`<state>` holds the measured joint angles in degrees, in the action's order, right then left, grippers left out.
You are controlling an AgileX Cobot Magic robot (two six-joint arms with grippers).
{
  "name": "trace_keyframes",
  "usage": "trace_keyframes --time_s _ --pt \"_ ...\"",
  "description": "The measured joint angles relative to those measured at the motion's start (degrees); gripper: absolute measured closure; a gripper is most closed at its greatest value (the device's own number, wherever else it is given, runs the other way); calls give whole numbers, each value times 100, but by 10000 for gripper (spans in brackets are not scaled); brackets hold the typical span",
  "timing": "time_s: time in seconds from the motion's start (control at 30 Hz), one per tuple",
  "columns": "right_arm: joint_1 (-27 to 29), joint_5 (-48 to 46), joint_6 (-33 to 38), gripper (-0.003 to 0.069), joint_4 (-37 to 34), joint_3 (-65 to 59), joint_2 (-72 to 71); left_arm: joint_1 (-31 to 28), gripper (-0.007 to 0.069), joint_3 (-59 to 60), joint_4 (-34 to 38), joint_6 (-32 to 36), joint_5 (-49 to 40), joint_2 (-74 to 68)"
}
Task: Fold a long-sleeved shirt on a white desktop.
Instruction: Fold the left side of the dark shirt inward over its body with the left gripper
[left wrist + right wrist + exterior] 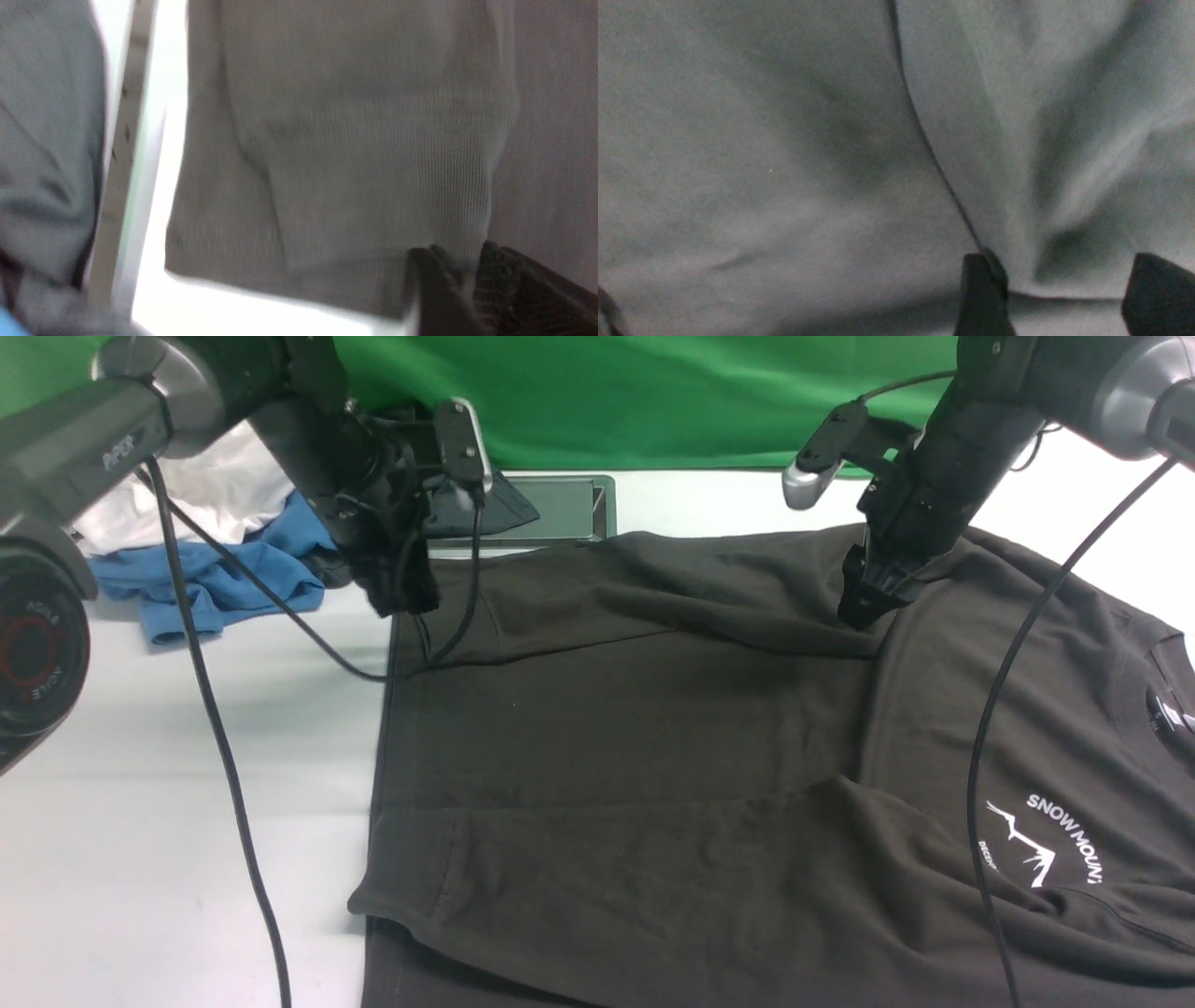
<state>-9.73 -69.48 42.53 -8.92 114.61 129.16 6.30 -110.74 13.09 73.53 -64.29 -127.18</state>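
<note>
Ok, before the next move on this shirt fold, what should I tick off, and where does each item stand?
1. Left gripper holds the sleeve cuff: not ok, the ribbed cuff sits between its parted fingers.
2. Right gripper grips the long-sleeved shirt: not ok, its jaws are apart, with bunched fabric between them.
3. Cables clear of the fabric: not ok, the left arm's cable lies on the shirt and the right arm's cable hangs beside the logo.
4. Blue garment apart from the shirt: ok, bare white desktop lies between them.
5. Near hem flat: cannot tell, it runs out of frame.
</note>
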Motion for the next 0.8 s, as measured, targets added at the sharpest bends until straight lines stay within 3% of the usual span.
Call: trace_keyframes --time_s 0.17,0.27,0.37,0.6,0.8 --pt "0 -8 -604 293 -6 -229 -302 95 265 696 611 942 778 11" --pt "0 -27 -789 307 -11 -747 -670 188 230 1086 690 1112 1623 -68" --pt "0 -47 -879 310 -4 -1097 -1042 194 229 1154 740 1144 1762 -116" --pt "0 -60 -989 311 -23 -1382 -1898 208 307 1152 718 1011 1971 -183" --pt "0 -60 -989 311 -40 -1382 -2389 222 489 1152 718 843 1795 -181"
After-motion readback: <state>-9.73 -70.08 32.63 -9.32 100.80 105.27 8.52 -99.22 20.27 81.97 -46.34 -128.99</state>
